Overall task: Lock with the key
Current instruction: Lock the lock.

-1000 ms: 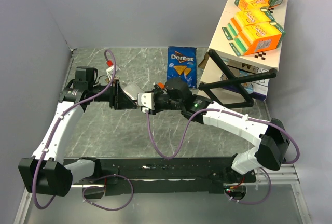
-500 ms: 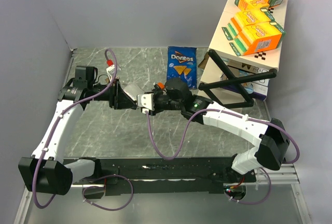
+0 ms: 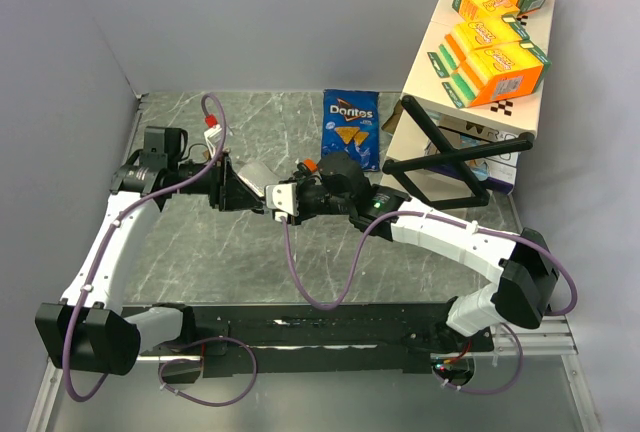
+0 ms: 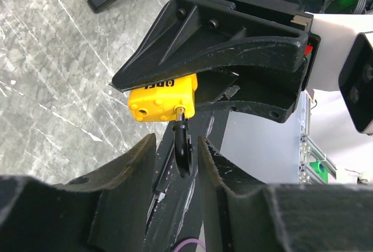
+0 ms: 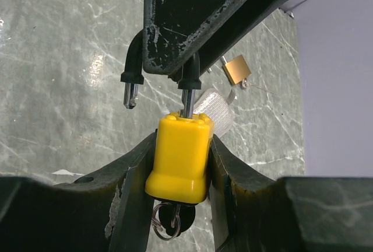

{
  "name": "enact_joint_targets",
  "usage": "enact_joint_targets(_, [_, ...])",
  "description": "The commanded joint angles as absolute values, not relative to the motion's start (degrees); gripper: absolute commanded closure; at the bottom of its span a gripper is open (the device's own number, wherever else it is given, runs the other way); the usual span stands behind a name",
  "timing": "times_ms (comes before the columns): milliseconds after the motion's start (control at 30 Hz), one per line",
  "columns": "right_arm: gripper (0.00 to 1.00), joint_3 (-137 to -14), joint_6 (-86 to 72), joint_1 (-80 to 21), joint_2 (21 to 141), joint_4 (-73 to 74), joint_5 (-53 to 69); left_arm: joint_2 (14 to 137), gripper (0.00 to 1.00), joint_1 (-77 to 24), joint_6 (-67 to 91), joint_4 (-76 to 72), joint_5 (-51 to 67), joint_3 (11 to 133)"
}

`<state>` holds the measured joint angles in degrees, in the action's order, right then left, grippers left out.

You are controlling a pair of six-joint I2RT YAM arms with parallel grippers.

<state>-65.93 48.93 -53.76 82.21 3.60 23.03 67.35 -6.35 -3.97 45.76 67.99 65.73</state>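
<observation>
Between the two arms, lifted above the middle of the table, the yellow padlock is clamped by its flat sides in the right gripper, body towards that wrist and black shackle pointing away. The lock is open. One shackle leg sits in the body, while the other hangs free to the side, clear of its hole. A key ring dangles from the base of the body, and the key itself is mostly hidden there. The left gripper straddles the bend of the shackle with its jaws partly apart, and the left wrist view shows a gap on each side, so it looks loose rather than gripped. The next step is probably to close the left gripper on the shackle and let go with the right. The main risk later is pushing while the leg is off line, which would jam it on the top of the body or twist the lock in the right fingers. A loose left hold could also slide off the smooth shackle. The key sits close to the right palm, so it will be awkward to reach and turn. A brass padlock lies on the table below, and a Doritos bag lies farther back.
</observation>
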Motion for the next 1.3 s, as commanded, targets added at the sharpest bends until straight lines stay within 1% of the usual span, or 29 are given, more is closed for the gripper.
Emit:
enact_joint_targets(0, [1.0,-66.44,49.22,-54.23,78.05,-1.14,23.73,67.67,0.61,-6.15,-6.33,46.76,68.12,68.29])
enact_joint_targets(233, [1.0,-66.88,48.96,-54.23,78.4,-1.58,23.82,67.33,0.61,-6.15,-5.81,45.97,68.12,66.98])
enact_joint_targets(300, [1.0,-66.88,48.96,-54.23,78.4,-1.5,23.82,66.97,0.63,-6.15,-5.1,45.27,67.85,66.53])
enact_joint_targets(367, [1.0,-66.88,48.78,-54.14,78.31,-1.5,23.91,66.8,0.69,-6.15,-4.75,44.56,67.94,66.27])
enact_joint_targets(400, [1.0,-67.06,48.69,-54.14,78.31,-1.41,24.08,66.71,0.76,-6.15,-4.83,44.47,67.94,66.27])
enact_joint_targets(567, [1.0,-68.11,47.12,-54.05,78.49,-0.27,24.43,66.53,0.83,-6.15,-5.71,45.08,67.76,66.53])
enact_joint_targets(600, [1.0,-68.72,46.76,-54.05,78.66,-0.26,24.52,66.62,0.91,-6.15,-5.97,45.44,68.02,66.79])
enact_joint_targets(633, [1.0,-69.08,46.06,-53.97,78.66,-0.26,24.61,66.8,0.95,-6.15,-6.59,45.96,68.2,66.97])
enact_joint_targets(667, [1.0,-69.6,44.66,-53.88,78.92,2.96,25.48,66.97,0.99,-6.15,-6.59,46.23,68.46,67.23])
enact_joint_targets(700, [0.84,-71.52,43.87,-53.62,79.36,4.73,26.45,67.06,0.99,-6.07,-6.42,45.97,68.29,67.67])
enact_joint_targets(767, [0.6,-75.56,41.24,-53.0,80.15,11.65,30.64,66.54,0.99,-5.72,-5.1,43.18,68.82,68.29])
enact_joint_targets(800, [0.35,-76.8,40.18,-52.04,81.03,14.04,32.59,66.19,0.99,-5.54,-3.01,41.59,69.08,68.29])
enact_joint_targets(867, [0.16,-79.7,35.8,-50.63,81.73,17.91,36.37,64.6,0.99,-4.05,-0.45,35.29,70.39,68.03])
enact_joint_targets(900, [0.02,-80.5,34.12,-49.15,82.35,18.8,39.17,64.08,0.99,-3.61,3.39,33.16,71.18,67.77])
enact_joint_targets(1033, [0.0,-84.37,26.21,-45.45,84.28,23.02,44.81,60.48,0.99,-2.46,4.92,26.82,73.21,66.36])
enact_joint_targets(1133, [0.0,-84.82,22.78,-43.34,84.03,22.85,47.19,57.93,0.99,-2.46,6.76,21.11,73.56,65.22])
enact_joint_targets(1267, [0.0,-84.29,23.99,-42.89,82.62,23.03,49.21,56.95,0.99,-2.55,5.28,19.51,74.7,65.3])
